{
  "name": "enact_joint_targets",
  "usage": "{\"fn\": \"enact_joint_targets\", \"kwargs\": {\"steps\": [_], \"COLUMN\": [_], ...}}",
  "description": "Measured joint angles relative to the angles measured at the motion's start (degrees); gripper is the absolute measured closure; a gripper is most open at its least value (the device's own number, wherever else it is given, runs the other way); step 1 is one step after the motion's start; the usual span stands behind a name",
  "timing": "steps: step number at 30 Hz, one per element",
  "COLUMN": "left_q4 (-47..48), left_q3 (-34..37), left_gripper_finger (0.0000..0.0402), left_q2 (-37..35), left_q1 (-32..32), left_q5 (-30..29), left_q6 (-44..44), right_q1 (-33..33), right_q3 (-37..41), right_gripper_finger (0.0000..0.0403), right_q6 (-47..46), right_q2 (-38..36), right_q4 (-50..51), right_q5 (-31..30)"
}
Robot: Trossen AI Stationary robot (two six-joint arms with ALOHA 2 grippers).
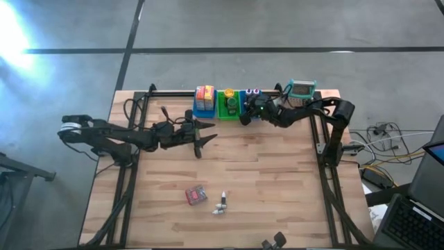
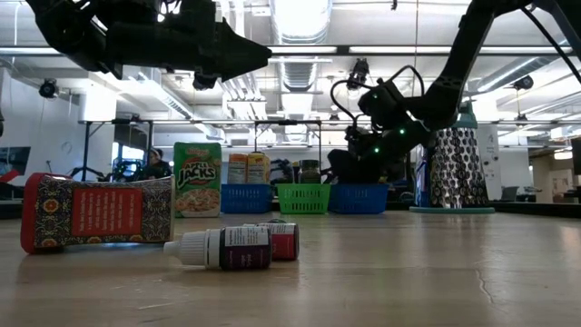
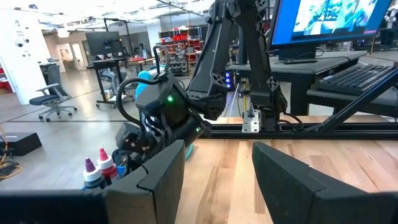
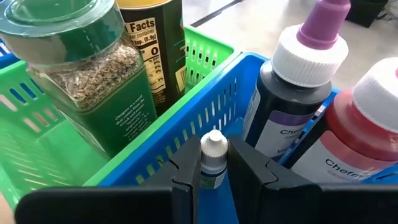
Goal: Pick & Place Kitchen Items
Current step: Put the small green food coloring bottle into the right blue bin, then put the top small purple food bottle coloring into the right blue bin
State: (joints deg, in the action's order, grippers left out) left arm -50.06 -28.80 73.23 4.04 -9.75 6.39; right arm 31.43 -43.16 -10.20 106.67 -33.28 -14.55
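A: Where's the small white-capped bottle (image 4: 212, 160)?
B: Pinched between the right gripper's (image 4: 212, 177) fingers, over the blue bin (image 4: 186, 134), beside two bigger bottles (image 4: 292, 99).
A: And the left gripper (image 1: 202, 137)?
B: Part open, empty, above mid-table. A packet (image 1: 196, 196) and small bottles (image 1: 221, 204) lie near the front.

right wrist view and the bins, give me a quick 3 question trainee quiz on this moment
1. True or false: the right gripper is shut on a small white-capped bottle.
2. Over which bin is that bottle held: a) green bin b) blue bin c) neither?
3. Which items lie on the near part of the table?

Key
1. True.
2. b, beside the purple-capped bottle.
3. A red packet and three small bottles; the left gripper hangs above mid-table holding nothing.
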Motion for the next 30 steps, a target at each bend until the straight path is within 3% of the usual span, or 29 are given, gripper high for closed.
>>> {"fn": "enact_joint_targets", "kwargs": {"steps": [30], "left_q4": [0.0], "left_q3": [0.0], "left_gripper_finger": [0.0206], "left_q2": [0.0], "left_q1": [0.0], "left_q5": [0.0], "left_q6": [0.0], "right_q1": [0.6], "right_q3": [0.1], "right_gripper_finger": [0.028], "right_q6": [-0.3], "right_q2": [0.0], "right_q4": [0.0], "right_q5": [1.4]}}
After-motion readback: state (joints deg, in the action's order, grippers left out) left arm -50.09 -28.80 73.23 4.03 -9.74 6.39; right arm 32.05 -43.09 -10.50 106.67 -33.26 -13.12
